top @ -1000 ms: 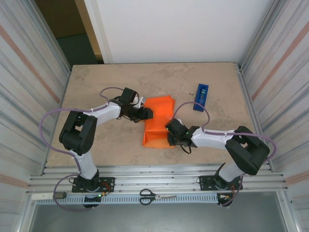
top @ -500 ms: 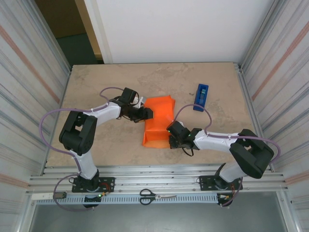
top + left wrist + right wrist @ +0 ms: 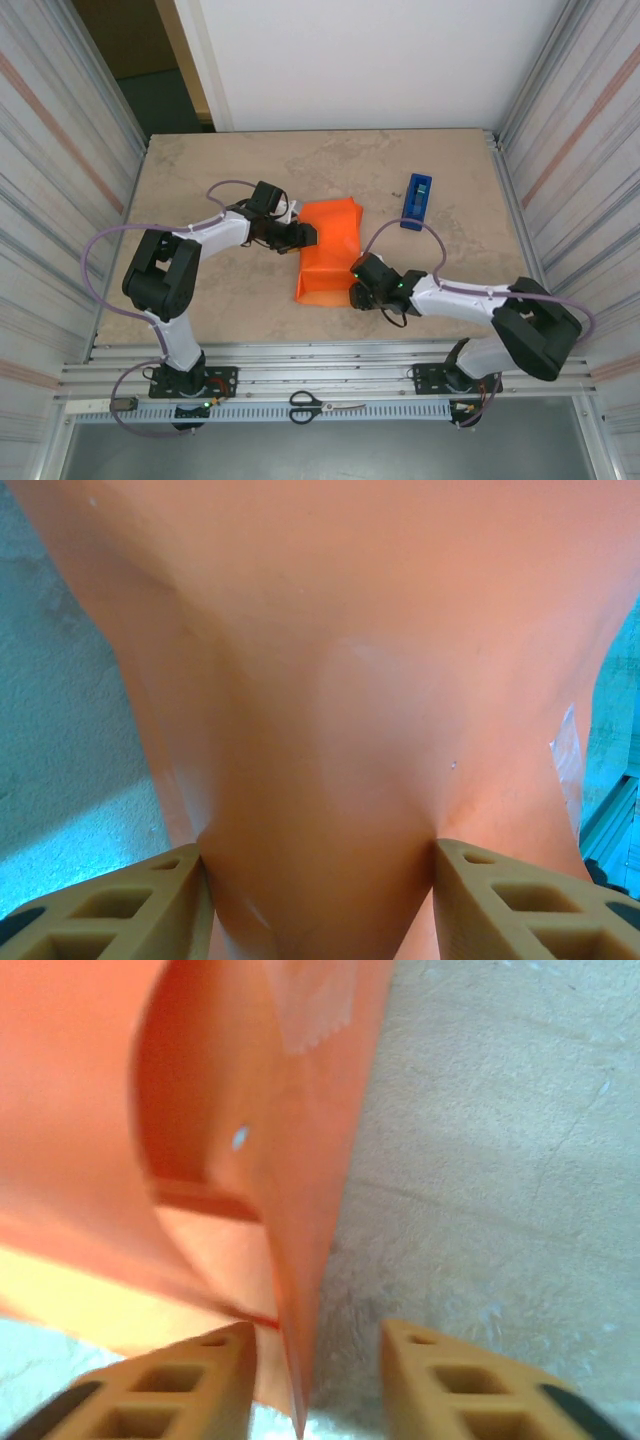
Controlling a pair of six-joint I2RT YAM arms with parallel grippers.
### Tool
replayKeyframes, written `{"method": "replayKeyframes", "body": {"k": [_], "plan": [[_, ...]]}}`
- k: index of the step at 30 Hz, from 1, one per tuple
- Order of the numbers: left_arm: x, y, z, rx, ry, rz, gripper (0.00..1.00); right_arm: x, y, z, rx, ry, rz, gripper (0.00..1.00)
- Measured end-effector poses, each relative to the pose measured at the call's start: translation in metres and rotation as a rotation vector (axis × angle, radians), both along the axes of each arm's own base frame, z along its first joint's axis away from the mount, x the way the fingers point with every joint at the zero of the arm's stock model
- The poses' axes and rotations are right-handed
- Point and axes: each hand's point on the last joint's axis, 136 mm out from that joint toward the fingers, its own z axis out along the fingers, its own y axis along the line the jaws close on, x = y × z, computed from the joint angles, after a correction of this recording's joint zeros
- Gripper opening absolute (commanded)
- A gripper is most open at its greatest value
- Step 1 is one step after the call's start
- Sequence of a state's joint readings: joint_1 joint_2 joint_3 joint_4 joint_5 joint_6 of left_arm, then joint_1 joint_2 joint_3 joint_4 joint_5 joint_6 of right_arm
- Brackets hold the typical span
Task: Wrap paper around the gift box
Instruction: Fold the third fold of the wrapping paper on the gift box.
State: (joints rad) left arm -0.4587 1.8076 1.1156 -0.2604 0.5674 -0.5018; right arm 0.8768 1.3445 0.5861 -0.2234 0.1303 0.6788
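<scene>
Right tool (image 3: 315, 1345): the jaws stand apart and hold nothing. The free edge of the paper (image 3: 328, 245) hangs between them, close against the left finger and clear of the right one. Over the last second this tool has slid along the right side of the paper toward the near edge of the worktop (image 3: 220, 170). It now sits at the near right corner of the folded sheet, and the right elbow has swung outward with it. The outline of the paper has not shifted in the top view.

Left tool (image 3: 318, 850): unchanged in place, at the left edge of the sheet. Its jaws are at a middling spread and closed on the paper, which bulges tight between both fingers.

Gift box: hidden inside the folded paper at the centre of the worktop. The bulk in the left grip suggests that the box lies there. The near end of the wrap is open; the right wrist view looks into a hollow between the layers.

Meaning for the task: the long fold appears done and is steadied from the left, while the near end is not yet closed. The right tool is judged to be placed for a fresh grip on the loose corner. The tape dispenser (image 3: 417, 200) stands well apart, at the far right, so the end flap is probably unsecured.
</scene>
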Motion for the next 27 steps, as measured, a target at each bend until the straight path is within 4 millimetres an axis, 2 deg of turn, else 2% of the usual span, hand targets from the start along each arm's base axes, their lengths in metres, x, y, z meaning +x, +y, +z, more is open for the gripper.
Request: {"method": "replayKeyframes", "body": {"k": [7, 12, 16, 22, 27], "plan": [[0.000, 0.000, 0.000, 0.000, 0.000, 0.000, 0.56, -0.008, -0.004, 0.031, 0.081, -0.057, 0.029, 0.51], [0.000, 0.000, 0.000, 0.000, 0.000, 0.000, 0.59, -0.002, -0.011, 0.056, 0.155, -0.097, 0.011, 0.66], [0.000, 0.000, 0.002, 0.006, 0.003, 0.001, 0.65, 0.020, -0.019, 0.075, 0.245, -0.087, -0.054, 0.82], [0.008, -0.002, 0.015, 0.006, -0.017, 0.000, 0.74, 0.062, -0.021, 0.092, 0.344, -0.020, -0.134, 0.88], [0.012, -0.004, 0.034, -0.008, -0.058, -0.003, 0.80, 0.085, -0.011, 0.089, 0.388, 0.051, -0.161, 0.89]]}}
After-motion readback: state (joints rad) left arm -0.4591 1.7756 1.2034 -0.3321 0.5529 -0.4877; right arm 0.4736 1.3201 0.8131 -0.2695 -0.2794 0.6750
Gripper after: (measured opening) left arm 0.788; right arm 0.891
